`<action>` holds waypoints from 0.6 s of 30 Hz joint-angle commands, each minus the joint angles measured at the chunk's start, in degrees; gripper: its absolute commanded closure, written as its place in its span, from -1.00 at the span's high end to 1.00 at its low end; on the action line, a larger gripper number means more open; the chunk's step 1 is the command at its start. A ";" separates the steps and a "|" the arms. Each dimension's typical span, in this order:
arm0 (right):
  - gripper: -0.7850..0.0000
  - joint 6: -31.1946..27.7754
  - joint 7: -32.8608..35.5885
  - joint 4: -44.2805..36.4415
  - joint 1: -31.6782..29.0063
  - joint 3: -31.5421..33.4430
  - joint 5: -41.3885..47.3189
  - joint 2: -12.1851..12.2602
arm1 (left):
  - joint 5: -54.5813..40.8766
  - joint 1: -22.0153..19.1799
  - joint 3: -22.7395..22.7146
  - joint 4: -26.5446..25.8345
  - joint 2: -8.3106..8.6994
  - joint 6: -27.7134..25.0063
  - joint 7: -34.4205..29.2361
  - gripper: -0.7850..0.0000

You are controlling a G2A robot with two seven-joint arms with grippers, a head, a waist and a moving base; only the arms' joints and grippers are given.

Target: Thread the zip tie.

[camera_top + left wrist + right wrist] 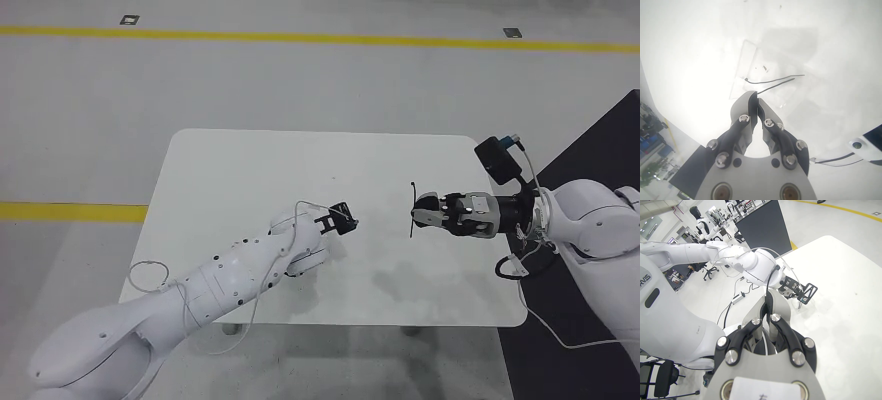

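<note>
Top view: right gripper [417, 213] clamps zip tie [413, 195] crosswise at its fingertips; left gripper [757, 95] is shut but empty. Likely light, springy, slippery strips; grip near the head.

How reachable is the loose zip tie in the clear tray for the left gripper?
Probably not yet: the left gripper is close to the loose zip tie, nothing between, but still shut, on nothing.
</note>
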 commanded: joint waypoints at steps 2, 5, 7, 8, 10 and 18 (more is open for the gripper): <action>-1.00 0.00 0.00 0.00 0.00 0.00 0.00 0.00 | -1.13 -0.53 -0.47 0.66 0.08 -8.62 -0.79 -1.00; -1.00 0.00 0.00 0.00 0.00 0.00 0.00 0.00 | -1.44 -0.42 -0.87 0.74 -0.04 -11.34 -1.36 -1.00; -1.00 0.00 0.00 0.00 0.00 0.00 0.00 0.00 | -1.37 -0.49 -1.19 1.48 -0.26 -11.46 -2.36 -1.00; -1.00 0.00 0.00 0.00 0.00 0.00 0.00 0.00 | -1.28 -0.47 -1.16 1.69 -0.47 -11.64 -2.83 -1.00; -1.00 0.00 0.00 0.00 0.00 0.00 0.00 0.00 | -1.45 -0.46 -1.14 2.20 -0.97 -12.40 -3.05 -1.00; -1.00 0.00 0.00 0.00 0.00 0.00 0.00 0.00 | 2.40 0.31 0.36 4.05 -3.61 -11.53 -2.69 -0.66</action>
